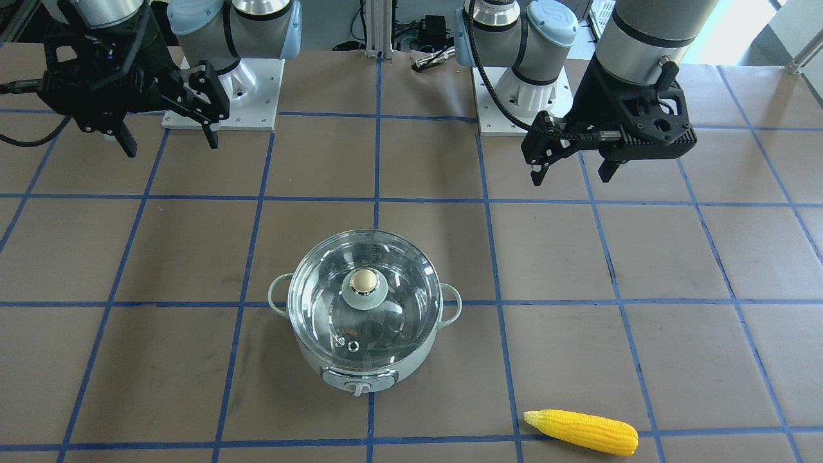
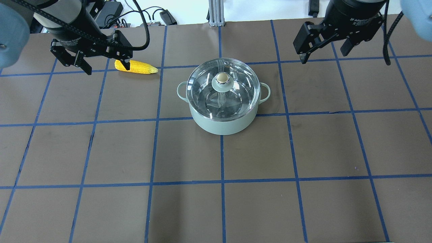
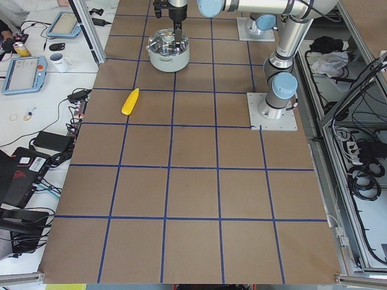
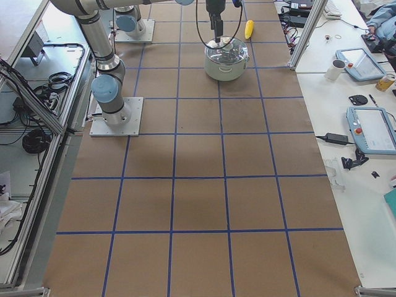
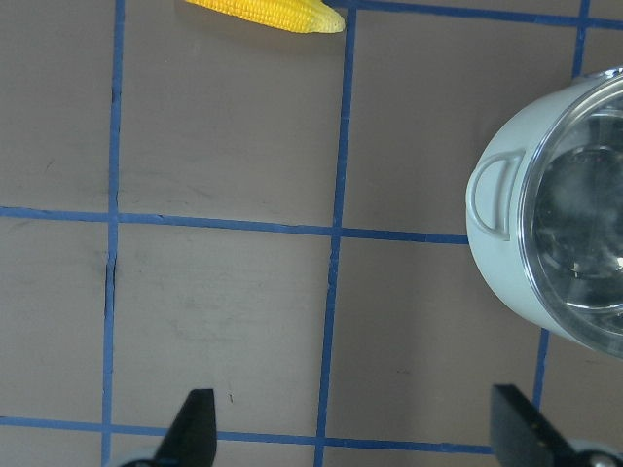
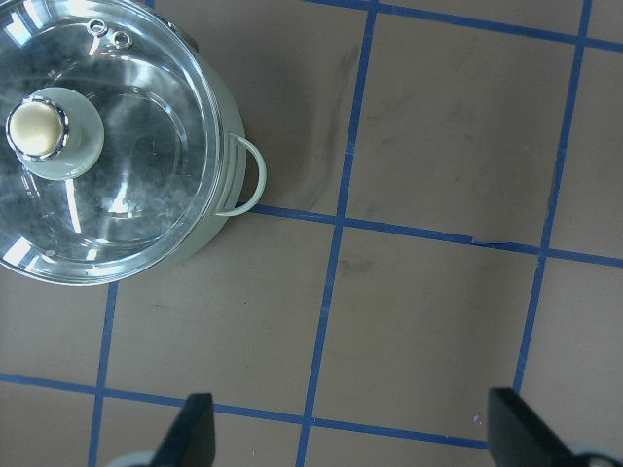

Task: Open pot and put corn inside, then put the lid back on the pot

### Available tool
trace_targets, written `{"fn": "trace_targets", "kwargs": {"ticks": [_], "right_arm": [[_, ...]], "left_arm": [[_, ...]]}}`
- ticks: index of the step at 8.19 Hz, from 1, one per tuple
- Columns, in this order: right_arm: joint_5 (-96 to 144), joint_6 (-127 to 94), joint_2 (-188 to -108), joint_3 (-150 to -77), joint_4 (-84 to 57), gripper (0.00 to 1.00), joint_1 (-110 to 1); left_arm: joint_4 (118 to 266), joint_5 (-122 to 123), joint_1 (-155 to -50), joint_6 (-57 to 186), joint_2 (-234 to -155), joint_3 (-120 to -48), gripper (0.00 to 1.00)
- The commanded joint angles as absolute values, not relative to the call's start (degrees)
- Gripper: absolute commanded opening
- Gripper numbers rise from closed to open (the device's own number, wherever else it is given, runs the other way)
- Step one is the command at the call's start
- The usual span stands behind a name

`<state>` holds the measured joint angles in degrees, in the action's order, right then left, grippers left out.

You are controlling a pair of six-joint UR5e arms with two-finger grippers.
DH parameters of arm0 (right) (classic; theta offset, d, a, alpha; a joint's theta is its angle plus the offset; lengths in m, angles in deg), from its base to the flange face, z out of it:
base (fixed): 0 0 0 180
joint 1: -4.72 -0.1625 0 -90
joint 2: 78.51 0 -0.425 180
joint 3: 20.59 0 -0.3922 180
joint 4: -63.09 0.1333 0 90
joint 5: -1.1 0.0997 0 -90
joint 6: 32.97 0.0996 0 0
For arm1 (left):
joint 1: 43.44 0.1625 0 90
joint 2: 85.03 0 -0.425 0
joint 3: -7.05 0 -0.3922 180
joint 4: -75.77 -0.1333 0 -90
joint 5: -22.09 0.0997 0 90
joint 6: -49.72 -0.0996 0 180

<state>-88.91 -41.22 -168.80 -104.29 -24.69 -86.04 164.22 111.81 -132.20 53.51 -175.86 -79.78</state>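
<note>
The mint-green pot stands mid-table with the clear glass lid seated on it; both also show in the front view, pot and lid. The yellow corn lies flat on the table to the pot's far left, also in the front view and the left wrist view. My left gripper hovers open and empty above the table, one finger overlapping the corn's end in the overhead view. My right gripper hovers open and empty to the pot's far right. The right wrist view shows the lid.
Brown paper with a blue tape grid covers the table. The arms' white base plates sit at the robot's edge. An aluminium post and cables stand at the far edge. Side benches hold tablets and a mug.
</note>
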Motion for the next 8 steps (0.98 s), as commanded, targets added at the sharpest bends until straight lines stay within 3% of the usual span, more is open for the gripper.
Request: {"fn": "trace_targets", "kwargs": {"ticks": [1,4,8], "right_arm": [[-88.90,-41.23,-168.25,-103.74,-25.76,1.00,-85.99],[-89.94,-40.88,-167.11,-104.61,-26.56,1.00,-85.99],[-89.77,-33.96,-155.10,-97.24,-35.06,1.00,-91.84]], "left_arm": [[165.67,111.92,-132.29,53.50,-175.73,-79.70,1.00],[163.75,111.13,-131.16,46.12,-176.26,-79.09,1.00],[155.31,112.00,-130.63,88.06,-177.05,-79.61,1.00]]}}
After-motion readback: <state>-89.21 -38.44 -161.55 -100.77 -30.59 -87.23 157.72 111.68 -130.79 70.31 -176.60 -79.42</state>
